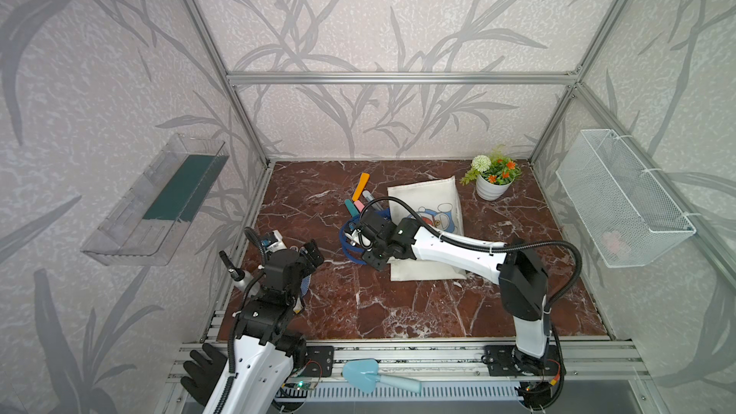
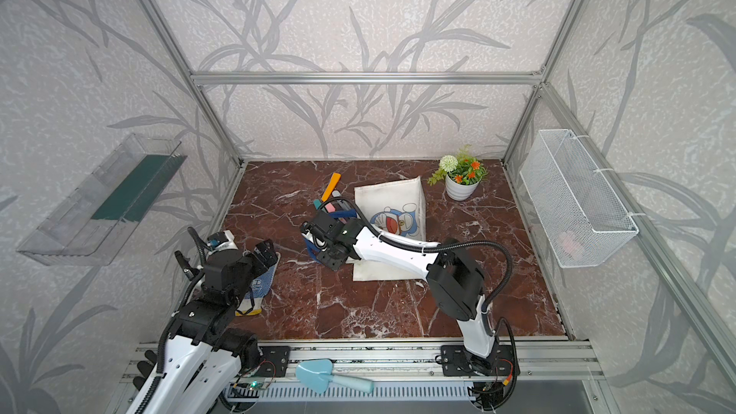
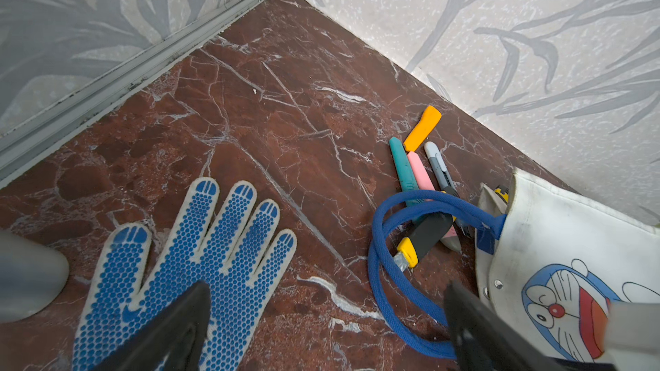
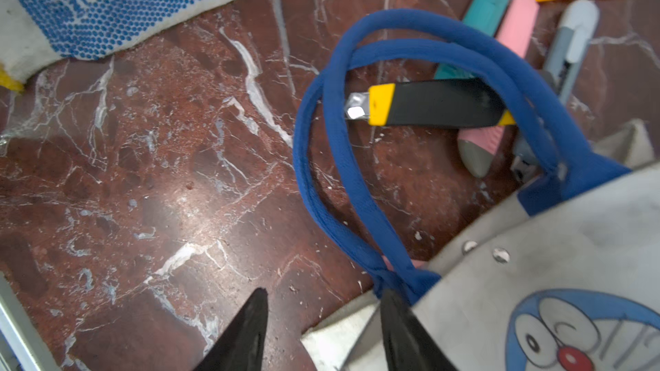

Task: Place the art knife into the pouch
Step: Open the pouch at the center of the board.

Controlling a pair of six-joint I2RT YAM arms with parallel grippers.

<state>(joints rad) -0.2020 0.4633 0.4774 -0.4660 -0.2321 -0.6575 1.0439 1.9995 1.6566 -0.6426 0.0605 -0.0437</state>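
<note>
The white pouch [image 1: 430, 197] [image 2: 392, 197] with the blue cartoon cat lies flat, and its blue strap handles [image 4: 343, 173] loop out onto the floor. A black-and-yellow art knife [image 4: 435, 101] [image 3: 425, 237] lies under those loops. Teal [image 3: 401, 165], pink, grey and orange knives [image 1: 361, 183] lie just beyond it. My right gripper [image 4: 325, 294] [image 1: 354, 236] hangs low at the pouch's mouth. Its jaws are partly apart, the pouch's rim corner lies below them, and one fingertip [image 4: 396, 315] is above the strap's base. My left gripper [image 3: 328, 289] [image 2: 265, 250] stands wide open and holds nothing.
A blue-dotted work glove [image 3: 200, 244] [image 2: 259, 284] lies under the left gripper. A potted flower [image 1: 492, 187] stands at the back right. A wire basket [image 1: 621, 201] hangs on the right wall and a clear shelf [image 1: 155, 201] on the left. A blue trowel [image 1: 374, 378] lies on the front rail.
</note>
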